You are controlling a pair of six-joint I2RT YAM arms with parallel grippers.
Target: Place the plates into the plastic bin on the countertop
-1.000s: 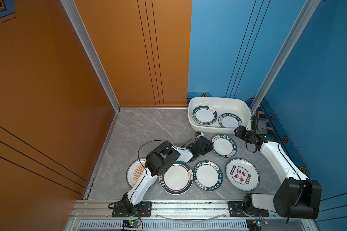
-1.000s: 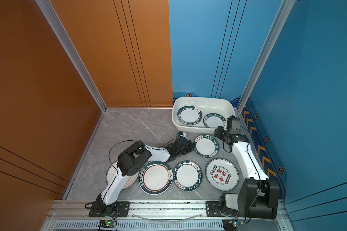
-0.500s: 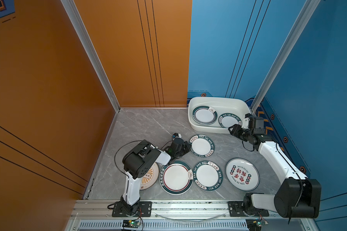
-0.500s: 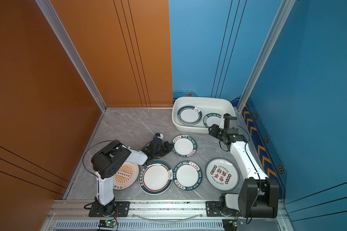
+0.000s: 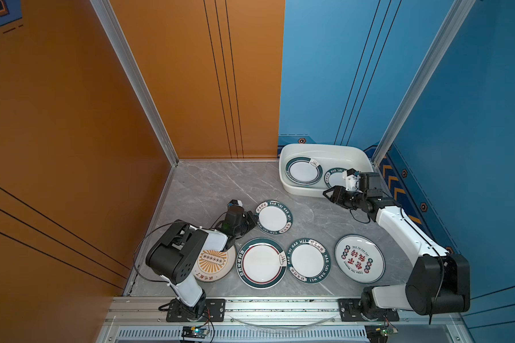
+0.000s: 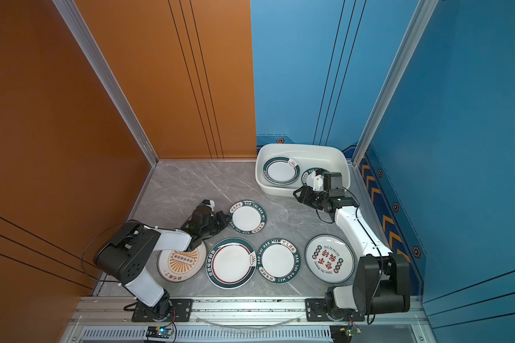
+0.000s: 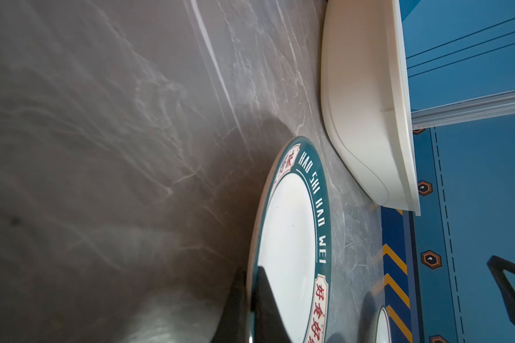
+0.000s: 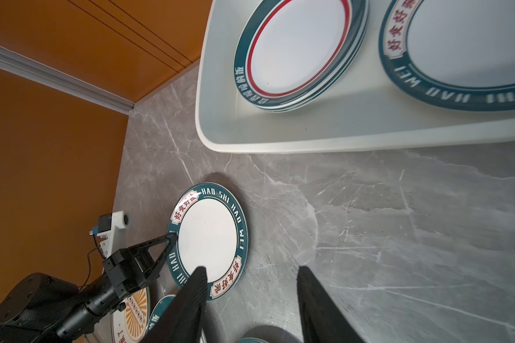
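Grey marble countertop (image 5: 220,184), and the left gripper (image 5: 254,217) is clamped on the left rim of a green-lettered plate (image 5: 274,218), out on the marble, apart from the plastic bin (image 5: 302,190)! Right gripper (image 8: 252,268) hangs with fingers spread, nothing between them, just before the bin. Inside it: a plate stack (image 5: 304,172) beside a single plate (image 5: 334,177). A row of four plates (image 5: 308,259) lines the near edge

Orange wall panels (image 5: 72,118) along the countertop's (image 5: 220,184) left edge and half its far edge; blue panels (image 5: 324,74) the rest. Aluminium posts (image 5: 134,83) rise from both far corners. Silver rail (image 5: 280,306) along the front edge, lit circuit board (image 5: 195,330) below. Orange chevrons (image 5: 389,173) and hexagon markers (image 5: 423,207) low on the right blue panel.
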